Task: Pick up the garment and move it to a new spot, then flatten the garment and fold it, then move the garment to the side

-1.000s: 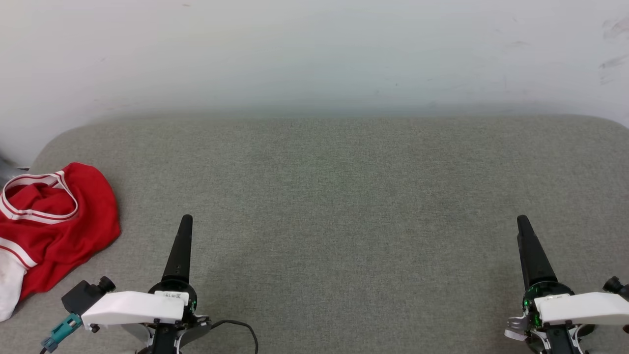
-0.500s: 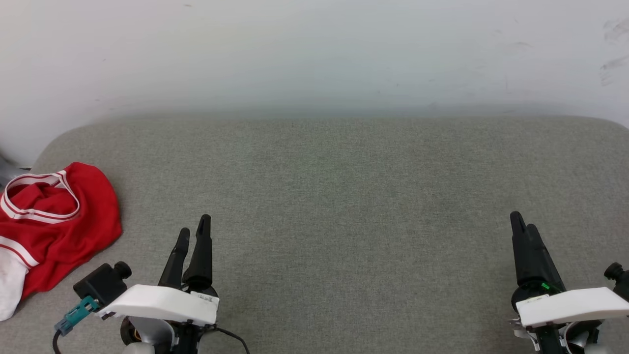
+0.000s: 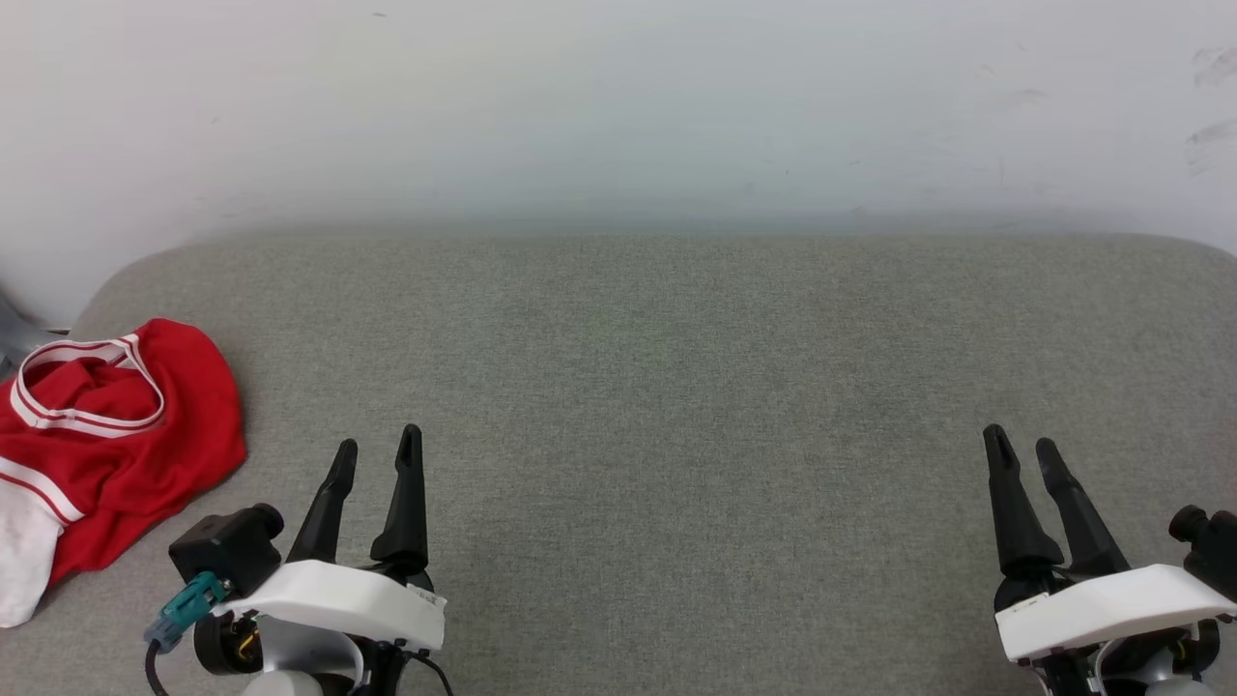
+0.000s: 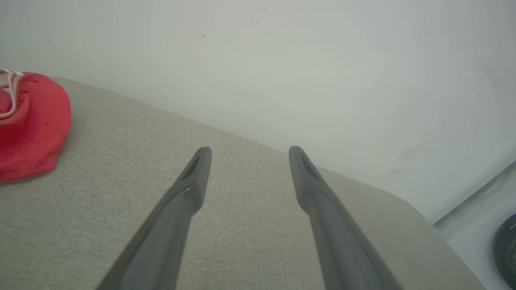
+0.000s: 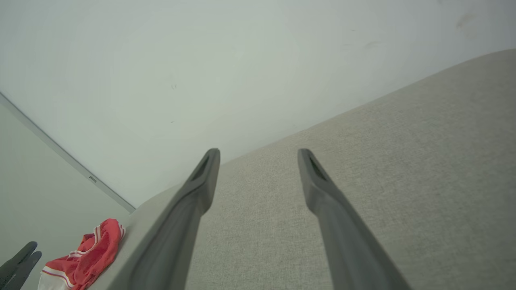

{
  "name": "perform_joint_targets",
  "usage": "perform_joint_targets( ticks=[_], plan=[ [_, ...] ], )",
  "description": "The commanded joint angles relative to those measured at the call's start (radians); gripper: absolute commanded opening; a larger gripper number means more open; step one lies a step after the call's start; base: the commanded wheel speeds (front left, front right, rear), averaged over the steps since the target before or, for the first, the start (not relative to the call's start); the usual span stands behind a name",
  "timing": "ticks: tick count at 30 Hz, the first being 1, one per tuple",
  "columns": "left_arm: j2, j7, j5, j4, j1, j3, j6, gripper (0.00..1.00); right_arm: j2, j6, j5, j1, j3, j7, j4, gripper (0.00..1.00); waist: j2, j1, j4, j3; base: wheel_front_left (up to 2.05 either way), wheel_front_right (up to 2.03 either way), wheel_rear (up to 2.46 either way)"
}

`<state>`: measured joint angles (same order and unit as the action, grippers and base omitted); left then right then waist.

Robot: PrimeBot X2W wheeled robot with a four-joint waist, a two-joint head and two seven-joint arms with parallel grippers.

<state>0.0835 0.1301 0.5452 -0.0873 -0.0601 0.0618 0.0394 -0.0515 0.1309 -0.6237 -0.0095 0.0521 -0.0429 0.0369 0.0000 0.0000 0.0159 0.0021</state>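
The crumpled red jersey-style garment (image 3: 145, 435) with white-striped trim lies at the left end of the grey woven-fabric cushion (image 3: 676, 387). Its long axis seems to run from the cushion's back edge to its front, with the neck opening rearmost and a white sleeve nearest. Its left side is cut off, and bunched folds hide its front. Over the cushion's front edge, the left gripper (image 3: 379, 440) and right gripper (image 3: 1020, 440) hold their dark fingers spread, empty.

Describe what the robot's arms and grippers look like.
The left gripper and right gripper each have two long, tapered black fingers on a white wrist cover. A black camera block sits beside each wrist; the left one carries a teal plug and a black cable.
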Motion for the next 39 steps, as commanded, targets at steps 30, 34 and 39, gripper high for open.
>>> perform_joint_targets(
  ticks=[30, 34, 39],
  plan=[
    [0.053, 0.080, -0.279, -0.053, -0.009, 0.070, -0.076, 1.00, 0.001, 0.000, 0.394, 0.046, 0.048, 0.048, -0.079, 1.00, 0.0000, 0.0000, 0.013, 0.001, 0.00, 0.00, 0.00],
    [0.050, 0.088, -0.301, -0.064, -0.014, 0.068, -0.076, 1.00, 0.001, 0.000, 0.418, 0.050, 0.052, 0.052, -0.083, 1.00, 0.0000, 0.0000, 0.015, 0.002, 0.00, 0.00, 0.00],
    [0.044, 0.097, -0.321, -0.074, -0.016, 0.064, -0.071, 1.00, 0.002, 0.000, 0.447, 0.058, 0.055, 0.056, -0.089, 1.00, 0.0000, 0.0000, 0.016, 0.003, 0.00, 0.00, 0.00]
  ],
)
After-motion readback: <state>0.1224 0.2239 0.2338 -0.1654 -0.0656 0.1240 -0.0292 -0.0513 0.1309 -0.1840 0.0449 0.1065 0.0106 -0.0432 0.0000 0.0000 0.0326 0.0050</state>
